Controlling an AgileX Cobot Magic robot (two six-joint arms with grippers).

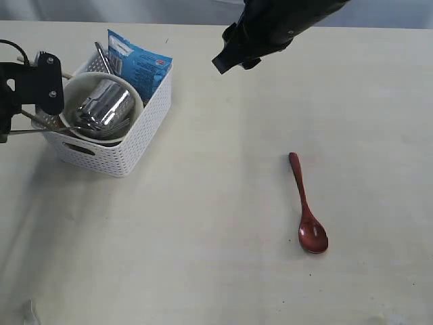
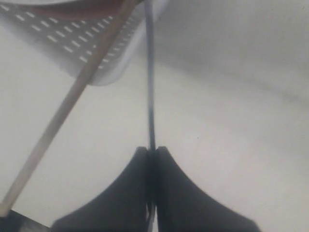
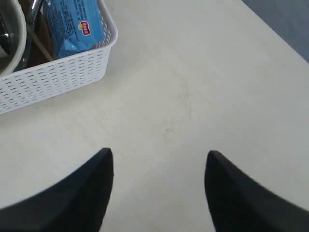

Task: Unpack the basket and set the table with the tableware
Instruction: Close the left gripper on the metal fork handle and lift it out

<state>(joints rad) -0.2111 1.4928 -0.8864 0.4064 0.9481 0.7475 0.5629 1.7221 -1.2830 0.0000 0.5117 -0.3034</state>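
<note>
Out on table (image 1: 223, 264): red spoon (image 1: 308, 211) only. Waiting in basket (image 1: 145, 128): bowl (image 1: 73, 87), cup (image 1: 105, 105). Pinching steel utensil (image 2: 150, 96) with left gripper (image 2: 150, 151); holding right gripper (image 3: 159, 154) agape, empty.

Left arm end (image 1: 34, 84): a matte black, blocky housing with rounded corners, its flat face dotted with small pale round screw heads (image 1: 51, 60).
Cable (image 1: 15, 46): a thin black lead that curves in an arc off the top of that housing.
Left gripper (image 2: 150, 153): two matte black fingers (image 2: 120, 198), each broad at the base and sweeping in a smooth concave curve to a narrow tip.
Right arm (image 1: 270, 27): a bulky, angular black casing with a squared-off lower end and a faint sheen.
Right gripper (image 3: 159, 155): two plain matte black fingers (image 3: 82, 193), wide wedges that taper to blunt, rounded tips.
</note>
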